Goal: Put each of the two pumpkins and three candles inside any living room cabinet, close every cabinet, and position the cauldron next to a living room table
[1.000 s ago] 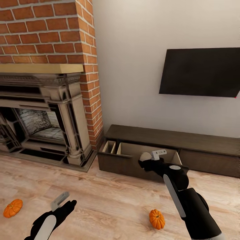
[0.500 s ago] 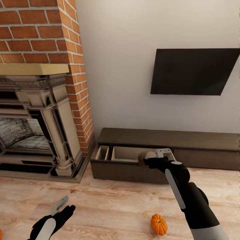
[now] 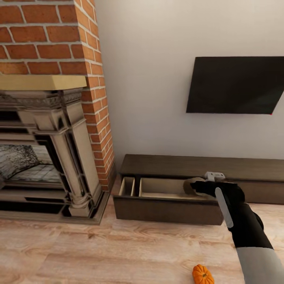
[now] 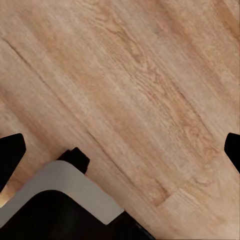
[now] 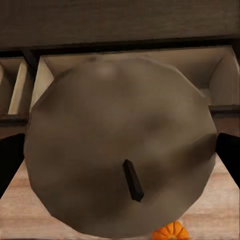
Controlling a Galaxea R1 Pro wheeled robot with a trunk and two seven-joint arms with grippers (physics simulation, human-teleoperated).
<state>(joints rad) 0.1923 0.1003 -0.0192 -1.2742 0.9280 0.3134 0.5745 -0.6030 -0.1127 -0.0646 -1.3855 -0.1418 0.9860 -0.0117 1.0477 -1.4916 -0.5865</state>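
Note:
My right gripper (image 3: 197, 184) is shut on a beige-cream candle (image 3: 190, 187), holding it over the right end of the open drawer (image 3: 163, 190) of the long dark-brown cabinet (image 3: 177, 165). In the right wrist view the candle's wick end (image 5: 120, 155) faces the camera, with the drawer's pale inside (image 5: 150, 59) behind it. One orange pumpkin (image 3: 202, 275) lies on the floor in front of the cabinet, below my right forearm, and its top shows past the candle (image 5: 171, 231). My left gripper (image 4: 120, 150) is open over bare wooden floor.
A stone fireplace (image 3: 59, 157) with a brick chimney (image 3: 51, 39) stands left of the cabinet. A black TV (image 3: 236, 85) hangs on the wall above it. The drawer has a narrow compartment (image 3: 127, 186) at its left end. Wooden floor (image 3: 118, 252) lies in front.
The head view has shifted and drawn closer to the cabinet. My right gripper has carried the candle farther over the drawer's right end. The left arm has dropped below the head view's edge.

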